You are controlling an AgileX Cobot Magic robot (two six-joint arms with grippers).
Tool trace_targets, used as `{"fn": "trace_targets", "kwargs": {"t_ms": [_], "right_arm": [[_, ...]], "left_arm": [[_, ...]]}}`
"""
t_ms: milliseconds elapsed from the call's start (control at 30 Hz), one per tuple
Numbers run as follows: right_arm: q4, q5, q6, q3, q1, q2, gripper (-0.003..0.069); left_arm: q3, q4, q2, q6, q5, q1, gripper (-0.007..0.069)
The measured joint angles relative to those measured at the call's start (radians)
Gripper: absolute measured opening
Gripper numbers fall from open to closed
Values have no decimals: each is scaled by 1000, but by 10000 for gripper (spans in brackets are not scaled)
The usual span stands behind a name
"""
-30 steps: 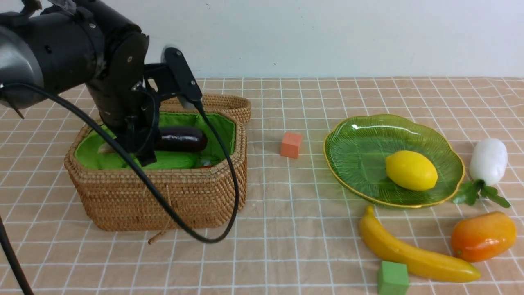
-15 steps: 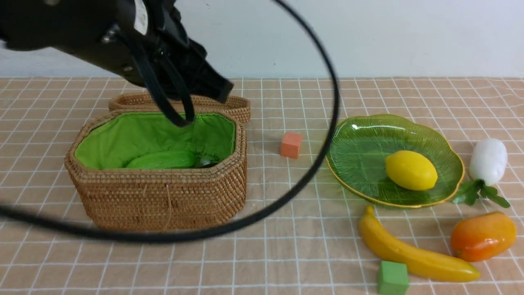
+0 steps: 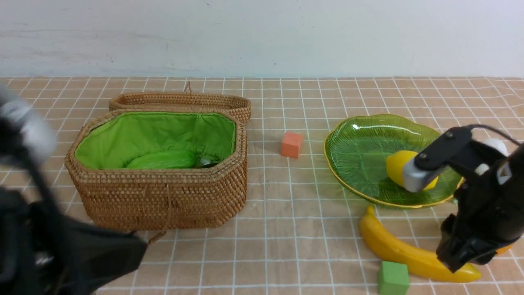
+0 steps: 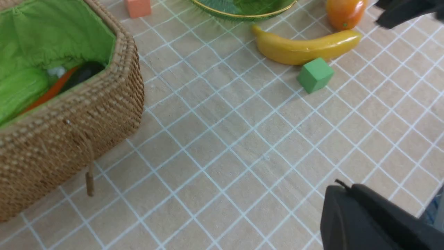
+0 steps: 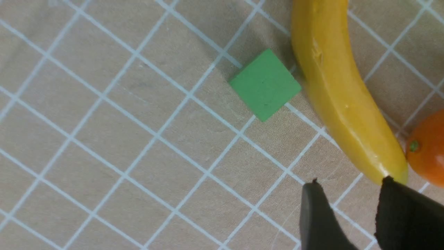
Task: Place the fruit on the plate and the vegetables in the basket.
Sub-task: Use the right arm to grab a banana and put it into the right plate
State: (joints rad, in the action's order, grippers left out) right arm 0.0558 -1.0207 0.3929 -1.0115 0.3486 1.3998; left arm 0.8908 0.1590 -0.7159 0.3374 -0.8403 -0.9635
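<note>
The wicker basket stands at the left. It holds the green gourd, and the left wrist view also shows the carrot and the eggplant in it. A lemon lies on the green plate. The banana lies in front of the plate. My right gripper is open and empty, above the cloth at the banana's end, beside the mango. My right arm hides most of the radish. My left gripper is shut and empty, raised at the front left.
An orange cube sits between the basket and the plate. A green cube touches the banana's near side. The basket's lid lies open behind it. A checked cloth covers the table.
My left arm let the eggplant go in the basket, rose, and swung back to the front left, its gripper shutting. My right arm came into view over the mango and the banana's end.
</note>
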Motion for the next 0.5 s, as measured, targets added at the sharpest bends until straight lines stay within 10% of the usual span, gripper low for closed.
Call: {"fn": "trace_targets", "kwargs": {"t_ms": [500], "right_arm": [[-24,228,390,0,-109,320,439]], "left_arm": [[-125,59,241,-1,-13,0,-13]]}}
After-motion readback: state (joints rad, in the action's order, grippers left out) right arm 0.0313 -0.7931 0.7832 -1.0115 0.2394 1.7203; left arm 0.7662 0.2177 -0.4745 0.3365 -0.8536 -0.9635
